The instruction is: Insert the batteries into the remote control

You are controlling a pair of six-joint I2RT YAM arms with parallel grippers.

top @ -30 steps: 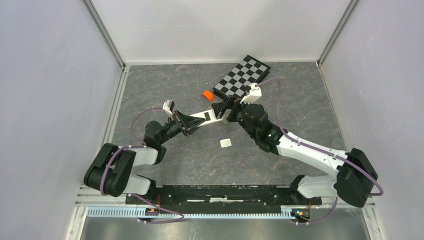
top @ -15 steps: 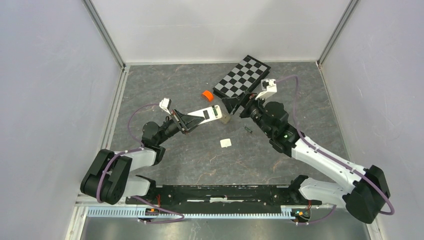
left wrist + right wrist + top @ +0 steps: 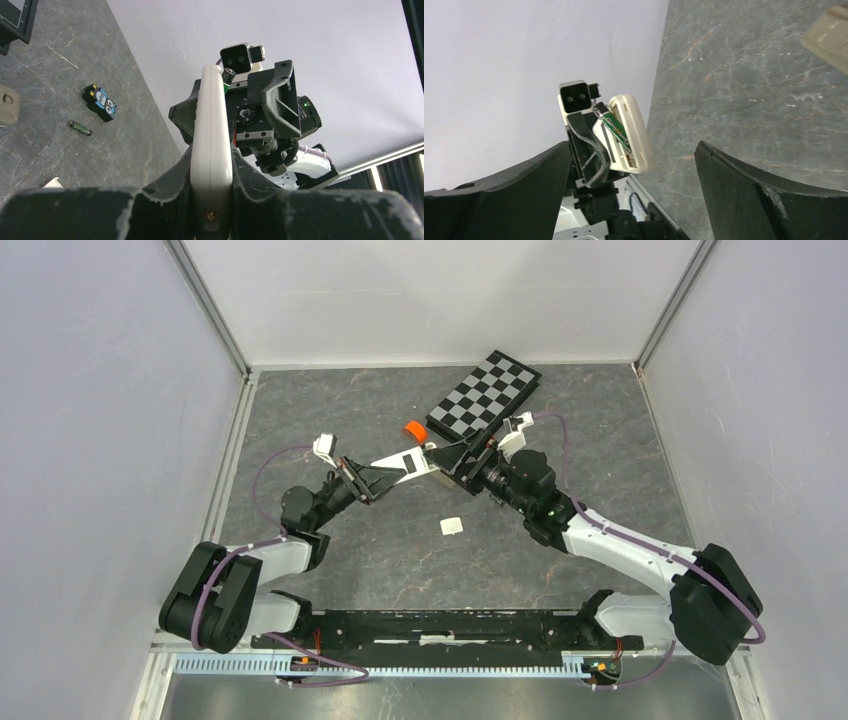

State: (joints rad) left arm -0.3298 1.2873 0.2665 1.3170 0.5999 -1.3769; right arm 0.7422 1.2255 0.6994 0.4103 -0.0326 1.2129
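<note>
Grey marbled surface point(image 3: 330, 410) inside white walls point(image 3: 430, 300). Checkerboard point(image 3: 485, 390) lies at the far side, with an orange roll point(image 3: 413, 429) just beside it and a small white piece point(image 3: 451, 526) nearer the arms. Left fingers point(image 3: 165, 200) clenched on the white remote point(image 3: 211, 150), seen edge-on. Right fingers point(image 3: 734, 200) spread wide, grasping nothing, facing the remote's open bay. Green-labelled battery point(image 3: 614, 127) sits slanted in that bay. Second battery point(image 3: 80, 128), dark and slim, lies on the surface near a blue-and-black gadget point(image 3: 100, 102).
</note>
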